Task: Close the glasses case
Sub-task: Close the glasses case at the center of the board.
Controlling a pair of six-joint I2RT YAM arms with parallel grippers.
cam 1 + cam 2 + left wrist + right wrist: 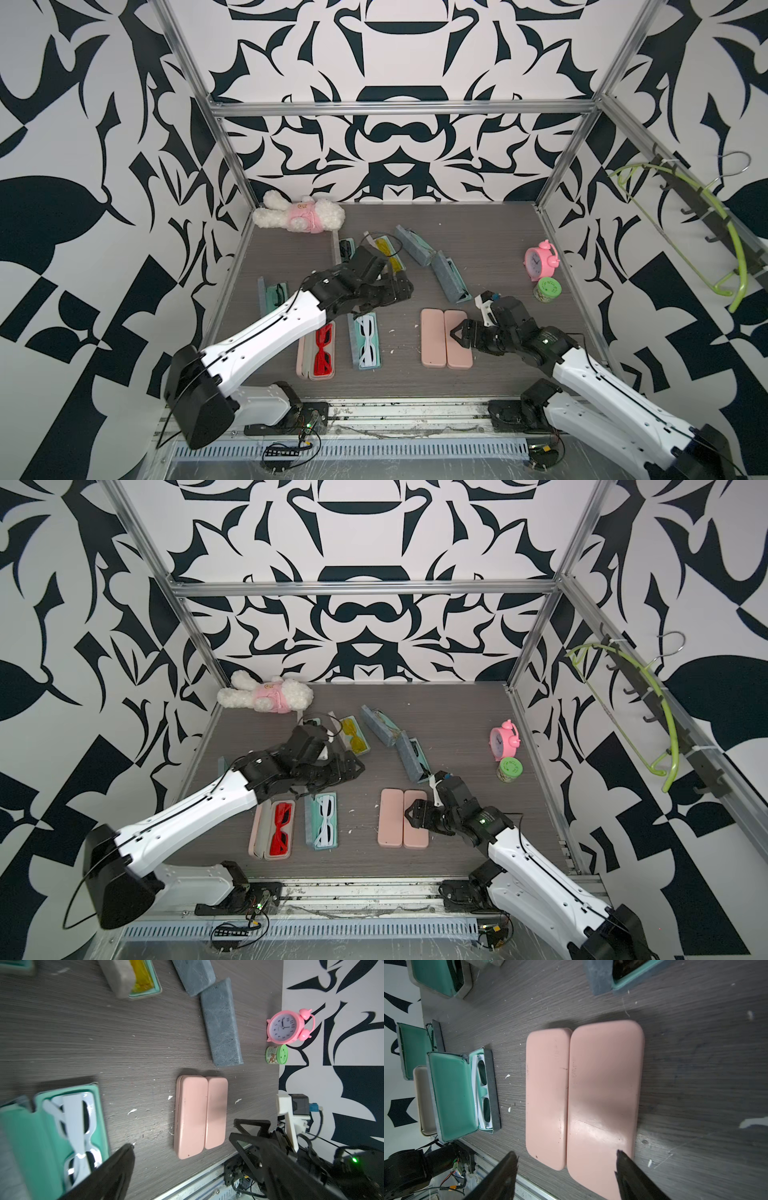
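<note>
glasses case point(452, 1095): grey felt, teal lining

We get bright, even light with soft shadows only. Left wrist view: mint case point(25, 1136) blurred up close. Top views bow at edges.

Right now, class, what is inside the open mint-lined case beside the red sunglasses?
Inside the case lie white sunglasses with dark lenses, folded. Whatever may sit beneath them is covered by the frames; in the right wrist view the raised lid stands behind them.
</note>
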